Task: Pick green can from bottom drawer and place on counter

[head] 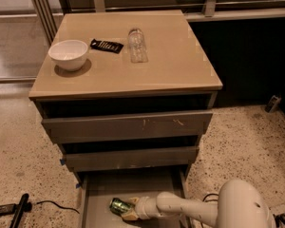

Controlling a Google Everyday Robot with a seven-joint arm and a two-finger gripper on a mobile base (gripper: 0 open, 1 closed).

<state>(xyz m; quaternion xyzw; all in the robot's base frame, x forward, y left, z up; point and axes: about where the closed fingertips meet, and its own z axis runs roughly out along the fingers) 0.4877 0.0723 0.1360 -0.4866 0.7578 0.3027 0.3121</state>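
Gripper [128, 211]: down low inside the bottom drawer [99, 194], at the bottom edge of the view, its pale tan tip right up against the green can [117, 205].
Contact: the tip meets the can's right end and there is no gap between them.
Hold: cannot tell from here whether the gripper is clamped on the can or merely resting against it.
Green can: lying on its side on the grey drawer floor, towards the front, left of the gripper, with its shiny end facing left.
Arm [185, 207]: a white tube coming in from the right, running almost level across the drawer to the gripper.
Robot body [242, 208]: a big rounded white shell at lower right, just outside the drawer's right side.
Bottom drawer: pulled out towards the camera, with bare grey floor behind the can.
Middle drawer [130, 158]: its grey front sits above the open tray, with a dark gap over it.
Top drawer [128, 126]: its grey front has a few pale scuffs and sits just under the counter [180, 65].
Counter: a glossy tan top with three things on its back left part.
White bowl [68, 54]: upright, nearest the left edge.
Black flat item [106, 46]: between the bowl and the clear glass jar [137, 45].
Clear glass jar: near the back middle, well apart from the can below.
Floor [247, 146]: speckled, with a black cable [19, 210] at lower left.
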